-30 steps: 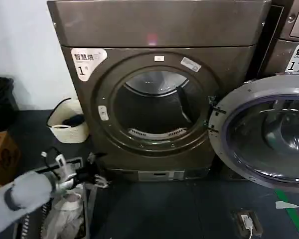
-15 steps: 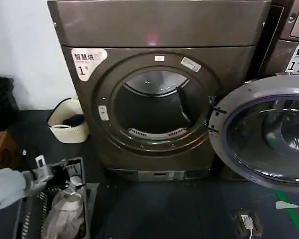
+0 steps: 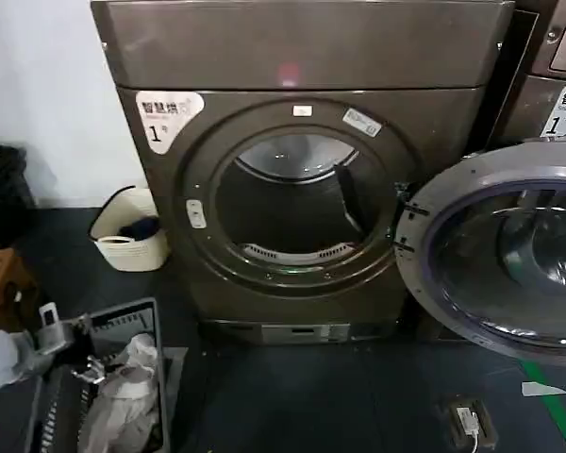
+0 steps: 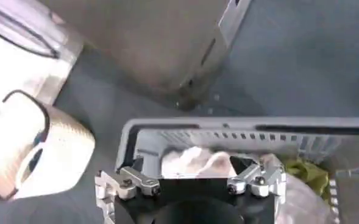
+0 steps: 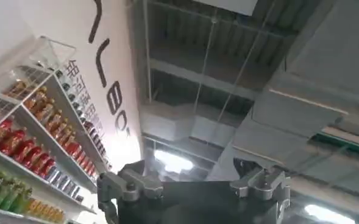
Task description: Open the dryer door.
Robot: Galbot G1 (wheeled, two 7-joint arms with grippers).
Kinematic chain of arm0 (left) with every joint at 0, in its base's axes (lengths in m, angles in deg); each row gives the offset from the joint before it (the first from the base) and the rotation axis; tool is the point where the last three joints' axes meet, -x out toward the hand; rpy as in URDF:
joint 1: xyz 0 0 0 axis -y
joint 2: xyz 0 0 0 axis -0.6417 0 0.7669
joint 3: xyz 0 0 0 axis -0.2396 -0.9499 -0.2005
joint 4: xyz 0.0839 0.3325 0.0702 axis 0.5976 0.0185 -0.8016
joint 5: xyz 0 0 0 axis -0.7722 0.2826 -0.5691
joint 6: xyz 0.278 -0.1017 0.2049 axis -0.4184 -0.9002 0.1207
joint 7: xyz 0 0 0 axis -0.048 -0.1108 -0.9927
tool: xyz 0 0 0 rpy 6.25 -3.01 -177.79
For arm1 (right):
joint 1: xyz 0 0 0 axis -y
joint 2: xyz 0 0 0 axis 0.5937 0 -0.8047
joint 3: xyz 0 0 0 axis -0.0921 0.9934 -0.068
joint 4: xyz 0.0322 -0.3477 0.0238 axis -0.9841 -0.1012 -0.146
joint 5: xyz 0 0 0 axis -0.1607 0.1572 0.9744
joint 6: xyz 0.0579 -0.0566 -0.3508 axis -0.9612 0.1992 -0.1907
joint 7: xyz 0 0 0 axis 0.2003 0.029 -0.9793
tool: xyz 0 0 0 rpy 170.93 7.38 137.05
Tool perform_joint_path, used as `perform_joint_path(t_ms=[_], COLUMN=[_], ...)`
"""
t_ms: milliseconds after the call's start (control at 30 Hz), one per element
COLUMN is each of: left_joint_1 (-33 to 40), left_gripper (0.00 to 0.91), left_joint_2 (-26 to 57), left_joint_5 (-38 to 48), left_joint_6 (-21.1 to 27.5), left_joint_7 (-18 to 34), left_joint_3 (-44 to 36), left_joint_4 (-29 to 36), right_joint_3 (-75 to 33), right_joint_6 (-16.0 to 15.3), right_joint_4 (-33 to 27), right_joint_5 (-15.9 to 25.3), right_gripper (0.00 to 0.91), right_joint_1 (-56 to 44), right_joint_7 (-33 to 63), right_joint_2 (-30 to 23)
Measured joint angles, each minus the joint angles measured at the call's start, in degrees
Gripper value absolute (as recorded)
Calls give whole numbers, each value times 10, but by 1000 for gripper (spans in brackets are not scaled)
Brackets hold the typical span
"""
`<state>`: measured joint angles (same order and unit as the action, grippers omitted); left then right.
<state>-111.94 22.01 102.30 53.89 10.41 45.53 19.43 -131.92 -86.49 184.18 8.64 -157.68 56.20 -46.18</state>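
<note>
The bronze-grey dryer (image 3: 302, 57) stands in front of me, its round opening (image 3: 297, 208) showing the drum. The dryer door (image 3: 424, 236) hangs swung out to the right on its hinges, its grey inner face and dark glass turned toward me. My left gripper (image 3: 52, 326) is low at the far left, over the rim of a grey laundry basket and well away from the door. In the left wrist view the left gripper (image 4: 191, 167) is open above the laundry, holding nothing. The right gripper (image 5: 191, 176) is open and faces a ceiling.
A grey laundry basket (image 3: 123, 316) with pale clothes sits on the floor at the lower left. A white basket (image 3: 127, 250) stands beside the dryer, a brown box (image 3: 0, 283) farther left. A neighbouring machine (image 3: 557, 57) is at the right. A small plug block (image 3: 467, 420) lies on the floor.
My left arm has drawn back to the left and down, from in front of the dryer's base to the basket's left rim. The door has not moved.
</note>
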Motion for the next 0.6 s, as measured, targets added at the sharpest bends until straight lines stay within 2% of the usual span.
perform_joint_path(t_ms=[233, 600], left_joint_1=[1, 2], left_gripper=[907, 907], left_joint_2=[14, 35], left_joint_5=[11, 24], left_joint_6=[24, 26], left_joint_7=[-2, -8], left_joint_3=[-21, -49], left_joint_4=[9, -1], right_joint_3=[2, 12], right_joint_6=[1, 1], right_joint_4=[-1, -3], right_joint_5=[3, 7], right_gripper=[907, 907], right_joint_1=[4, 16], right_joint_7=[0, 0], right_joint_2=[1, 2])
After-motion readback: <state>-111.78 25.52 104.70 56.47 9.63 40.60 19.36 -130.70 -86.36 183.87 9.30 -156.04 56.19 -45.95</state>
